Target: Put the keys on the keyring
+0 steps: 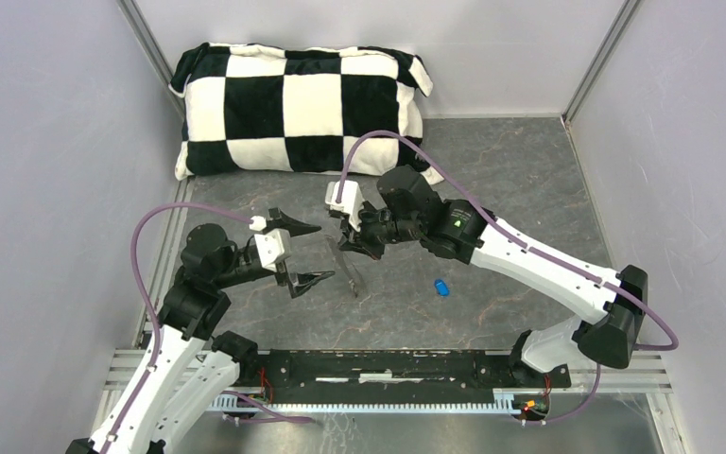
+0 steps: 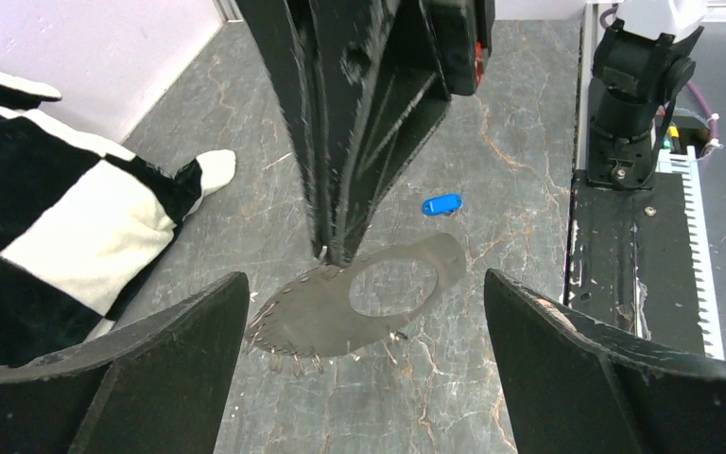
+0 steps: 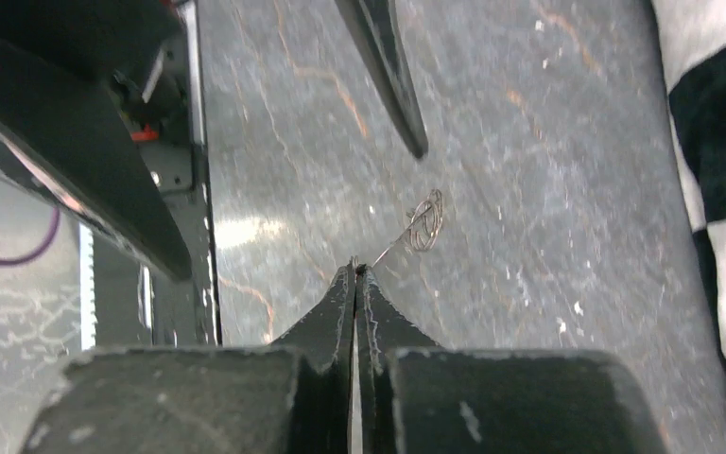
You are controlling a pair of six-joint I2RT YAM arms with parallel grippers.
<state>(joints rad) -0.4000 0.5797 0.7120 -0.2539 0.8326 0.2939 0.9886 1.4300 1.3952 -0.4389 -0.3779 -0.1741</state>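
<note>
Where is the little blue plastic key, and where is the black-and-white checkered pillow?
little blue plastic key (image 1: 442,287), top view, middle of its blue head.
black-and-white checkered pillow (image 1: 312,106), top view, a white square near its middle.
</note>
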